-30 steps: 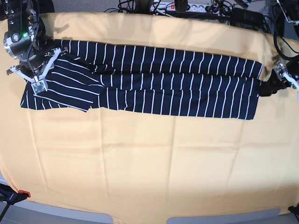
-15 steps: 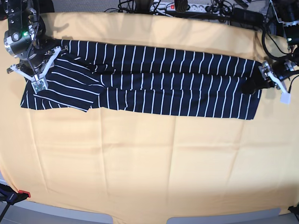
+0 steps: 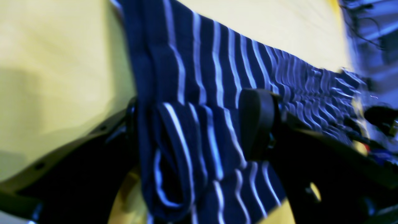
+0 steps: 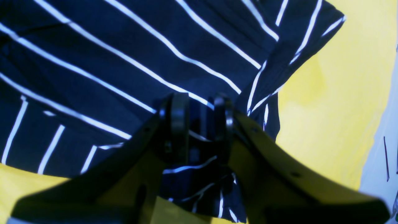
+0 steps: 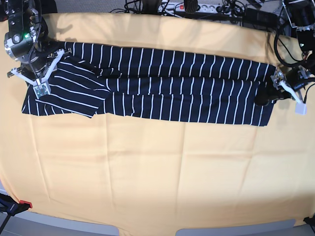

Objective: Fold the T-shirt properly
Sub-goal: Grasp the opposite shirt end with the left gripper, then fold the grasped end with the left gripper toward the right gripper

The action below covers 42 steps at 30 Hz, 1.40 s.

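Now, in the left wrist view, the left hand [image 3: 192, 130] is over the hem end of the T-shirt [image 3: 199, 71] with its two fingers apart, and a rolled bunch of striped fabric shows in the gap; the picture is blurred, but the hand is part open above the cloth. In the right wrist view, the right hand [image 4: 199, 124] has its fingers close together with nothing pinched between them, above the T-shirt [image 4: 124, 56], near a sleeve corner that lies on the yellow cloth [image 4: 326, 109]. In the base view, the T-shirt [image 5: 162, 83] lies as a long narrow band across the far part of the counter [image 5: 147, 177], already folded lengthwise; the right hand [image 5: 37, 81] is over its left end and the left hand [image 5: 275, 91] over its right end. I judge that the step in hand is to take both ends for the crosswise fold. The next move calls for lifting one end evenly and carrying it over to the other, without dragging the layers apart. No container is in view, so nothing is held in one.
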Available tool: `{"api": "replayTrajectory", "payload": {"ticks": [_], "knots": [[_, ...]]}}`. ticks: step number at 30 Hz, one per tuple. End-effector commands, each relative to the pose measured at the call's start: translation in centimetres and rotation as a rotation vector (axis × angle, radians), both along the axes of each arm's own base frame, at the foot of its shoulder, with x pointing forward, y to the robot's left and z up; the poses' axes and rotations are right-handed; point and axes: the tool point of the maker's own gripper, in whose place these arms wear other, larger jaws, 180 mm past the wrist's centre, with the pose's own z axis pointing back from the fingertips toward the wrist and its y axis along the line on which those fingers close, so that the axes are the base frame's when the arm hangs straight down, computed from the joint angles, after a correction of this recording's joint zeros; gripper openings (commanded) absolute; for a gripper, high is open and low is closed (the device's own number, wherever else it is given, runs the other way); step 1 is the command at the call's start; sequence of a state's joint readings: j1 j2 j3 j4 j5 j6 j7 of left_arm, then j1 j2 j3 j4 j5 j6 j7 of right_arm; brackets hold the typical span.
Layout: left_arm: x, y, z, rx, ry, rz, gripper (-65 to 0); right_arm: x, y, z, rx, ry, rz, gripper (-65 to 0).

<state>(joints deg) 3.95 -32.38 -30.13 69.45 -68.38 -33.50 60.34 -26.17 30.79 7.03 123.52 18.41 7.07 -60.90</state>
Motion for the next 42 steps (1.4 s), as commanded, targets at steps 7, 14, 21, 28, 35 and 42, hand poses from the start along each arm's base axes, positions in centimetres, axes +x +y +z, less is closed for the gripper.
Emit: {"api": "replayTrajectory", "payload": {"ticks": [7,14,21,28,35,42], "knots": [[-1.0,2.0,-1.9,0.101,0.127,0.049,-22.8,0.6,-0.3,1.0,-0.021,-0.037,0.012,-47.8],[-1.6,-1.5,0.2,-0.078,0.078,-0.089,-22.8,0.7,-0.3,1.1,-0.020,-0.041,0.014,-47.9],[-1.6,-2.0,0.8,-0.108,0.056,-0.102,-23.5,0.7,-0.3,1.1,-0.019,-0.042,0.014,-47.8],[-1.2,-2.1,-0.4,-0.076,0.052,-0.062,-23.5,0.7,-0.3,1.1,-0.020,-0.041,0.014,-47.8],[-1.9,-6.2,-2.4,-0.135,0.098,-0.135,-23.5,0.6,-0.3,1.0,-0.021,-0.039,0.013,-47.8],[-1.9,-6.0,-2.5,-0.126,0.100,-0.131,-45.3,0.6,-0.3,1.0,-0.020,-0.039,0.013,-47.9]]}}
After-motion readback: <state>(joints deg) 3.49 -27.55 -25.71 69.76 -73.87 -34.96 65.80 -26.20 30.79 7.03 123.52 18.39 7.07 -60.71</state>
